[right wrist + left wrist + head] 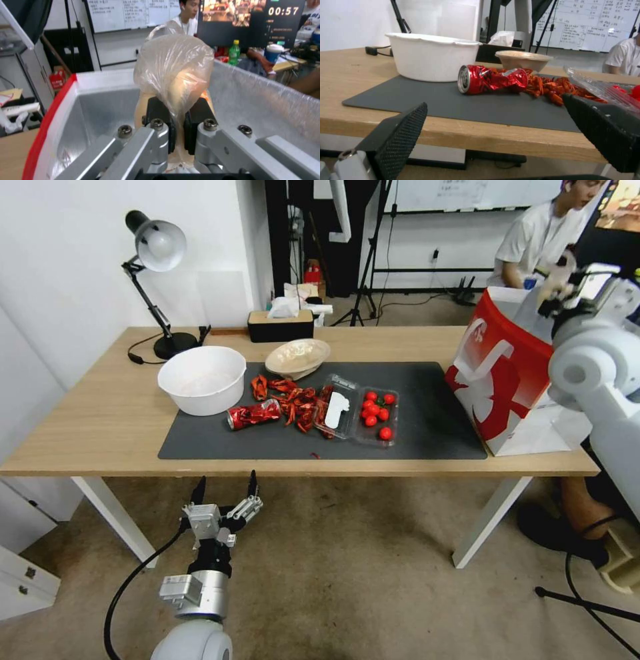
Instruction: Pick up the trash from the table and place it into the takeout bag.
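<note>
Clear knotted bag (pixel 173 72) clamped in right pincer (pixel 178 127) above takeout bag (pixel 507 380) | left pincer (pixel 225 488) spread | no legible labels

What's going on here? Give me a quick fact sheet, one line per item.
right gripper: shut on the knotted bag, held over the open takeout bag
left gripper: open, in front of the table's near edge, facing the crushed can
takeout bag: upright at the table's right end
crushed can: lying on the grey mat, beside the white bowl
beige bowl: on the mat's far edge
</note>
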Available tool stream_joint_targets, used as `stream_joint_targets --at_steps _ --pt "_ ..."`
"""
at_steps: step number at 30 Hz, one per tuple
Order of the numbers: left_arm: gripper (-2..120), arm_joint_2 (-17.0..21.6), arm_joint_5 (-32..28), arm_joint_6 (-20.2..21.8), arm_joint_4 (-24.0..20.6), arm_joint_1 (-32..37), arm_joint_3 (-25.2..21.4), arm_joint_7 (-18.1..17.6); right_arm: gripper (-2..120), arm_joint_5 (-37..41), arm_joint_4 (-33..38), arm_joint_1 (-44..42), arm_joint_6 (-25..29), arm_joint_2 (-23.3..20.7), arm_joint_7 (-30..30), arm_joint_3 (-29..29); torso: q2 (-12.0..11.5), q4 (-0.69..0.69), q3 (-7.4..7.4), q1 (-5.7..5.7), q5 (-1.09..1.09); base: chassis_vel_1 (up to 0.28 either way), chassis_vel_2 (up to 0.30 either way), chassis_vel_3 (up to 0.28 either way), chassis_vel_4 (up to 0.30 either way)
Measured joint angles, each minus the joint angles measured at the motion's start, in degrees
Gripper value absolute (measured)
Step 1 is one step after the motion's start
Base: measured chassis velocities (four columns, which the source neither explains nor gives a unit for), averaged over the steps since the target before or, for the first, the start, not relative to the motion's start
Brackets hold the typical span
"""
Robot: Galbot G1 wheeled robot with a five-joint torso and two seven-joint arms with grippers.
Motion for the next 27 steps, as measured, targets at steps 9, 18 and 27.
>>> stream_joint_targets --at_steps 9,18,27 --pt "100 0.0 0.0 -0.9 -0.4 0.7 -0.2 0.0 16 1.3 0.6 -0.2 -1.0 0.3 0.7 0.0 0.0 0.01 0.0 0.0 -0.01 0.0 0.0 0.0 0.0" --pt "100 0.0 0.1 -1.1 -0.4 0.9 -0.2 0.2 49 1.8 1.2 -0.6 -1.2 -0.1 0.8 0.5 0.0 0.0 0.0 0.0 -0.01 0.0 0.0 0.0 0.0" --pt "100 0.0 0.2 -1.2 -0.4 0.9 0.0 0.5 82 1.3 2.1 -0.7 2.3 -1.1 -1.7 1.4 0.0 0.0 0.0 0.0 0.0 0.0 0.0 0.0 0.0"
